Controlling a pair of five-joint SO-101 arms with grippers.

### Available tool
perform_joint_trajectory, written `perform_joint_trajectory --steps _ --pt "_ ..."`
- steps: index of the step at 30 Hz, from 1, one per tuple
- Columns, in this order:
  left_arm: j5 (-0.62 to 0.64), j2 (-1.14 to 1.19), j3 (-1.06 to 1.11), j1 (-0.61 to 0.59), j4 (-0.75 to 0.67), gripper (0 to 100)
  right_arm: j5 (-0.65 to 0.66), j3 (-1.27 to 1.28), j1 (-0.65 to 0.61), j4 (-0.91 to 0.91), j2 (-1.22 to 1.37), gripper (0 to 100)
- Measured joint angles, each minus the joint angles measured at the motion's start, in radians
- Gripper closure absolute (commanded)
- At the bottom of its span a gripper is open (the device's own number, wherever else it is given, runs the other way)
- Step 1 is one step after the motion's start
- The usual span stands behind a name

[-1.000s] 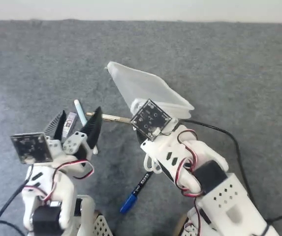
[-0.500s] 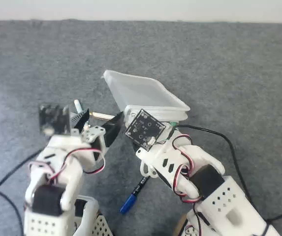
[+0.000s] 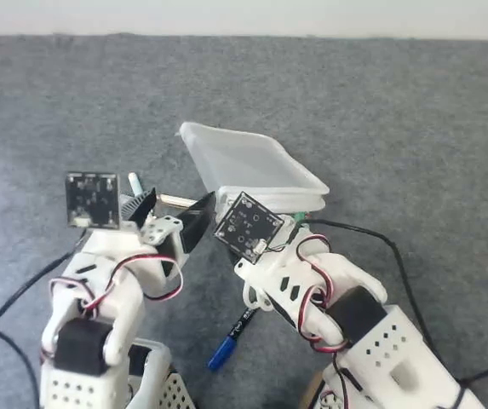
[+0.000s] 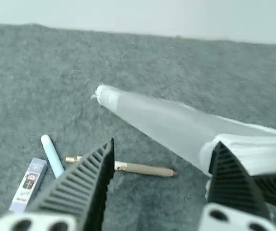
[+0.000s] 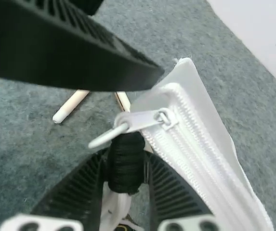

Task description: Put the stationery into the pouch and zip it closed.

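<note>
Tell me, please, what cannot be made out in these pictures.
Blue marker: high view, upper end hidden under the right arm.
Gold pen: high view, one end behind the left jaws.
Pouch, gripped corner: high view, covered by the right wrist camera.

grey carpet (image 3: 414, 102), pale wall (image 3: 244, 15) behind

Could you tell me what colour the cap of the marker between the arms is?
Blue; the marker shows best in the high view.
</note>
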Motion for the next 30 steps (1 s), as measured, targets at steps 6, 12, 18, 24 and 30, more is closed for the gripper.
perform_joint_trajectory --steps 6,12,18,24,30 --pt "0.015 -0.072 0.000 0.014 0.035 70 0.000 0.000 0.000 0.000 0.000 99.2" --pt "0.015 -0.095 0.003 0.092 0.038 70 0.000 0.000 0.000 0.000 0.000 99.2" --pt "0.015 -0.095 0.008 0.048 0.038 70 0.000 0.000 0.000 0.000 0.000 99.2" --pt "0.015 -0.095 0.052 0.044 0.031 70 0.000 0.000 0.000 0.000 0.000 99.2" --pt "0.015 -0.095 0.054 0.058 0.029 70 0.000 0.000 0.000 0.000 0.000 99.2"
